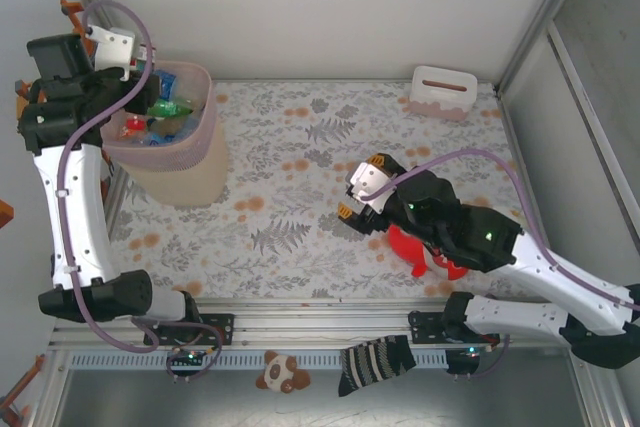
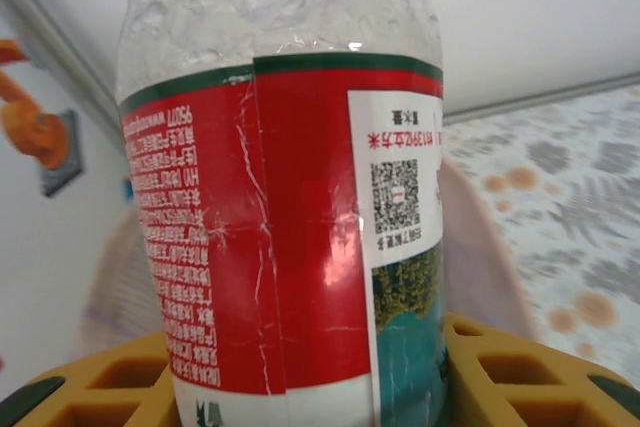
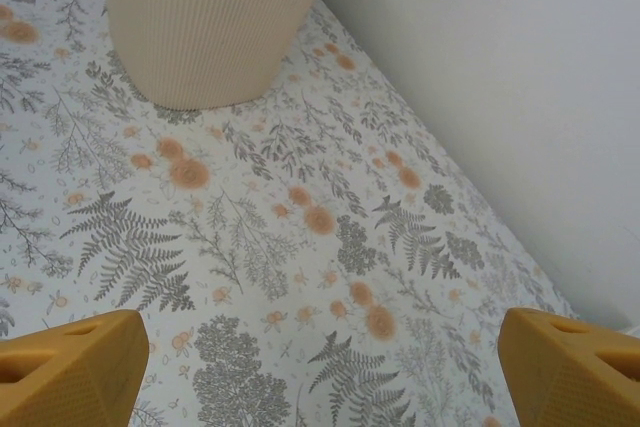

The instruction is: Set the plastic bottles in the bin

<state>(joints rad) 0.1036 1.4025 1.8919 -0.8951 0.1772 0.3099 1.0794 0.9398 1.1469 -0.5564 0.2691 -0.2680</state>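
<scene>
1. the left pincer is closed on a clear red-labelled bottle. its yellow fingers sit on either side of the bottle's lower body.
2. in the left wrist view the bottle stands up between the fingers. its crinkled clear part is at the top, and the label print reads upside down.
3. the pale pink bin shows just behind the held bottle, on both sides of it.
4. from the top camera, the left pincer is over the bin's left rim, at the far left corner of the table.
5. the bin already holds several plastic bottles, with green, blue and red showing among them.
6. the right pincer is high over the flowered tablecloth near the middle of the table, well apart from the bin.
7. its fingers are spread wide with nothing between them. the bin stands ahead of it in the right wrist view.
8. a red plush toy lies partly under the right arm.
9. a small white slotted box sits at the far right corner of the table.
</scene>
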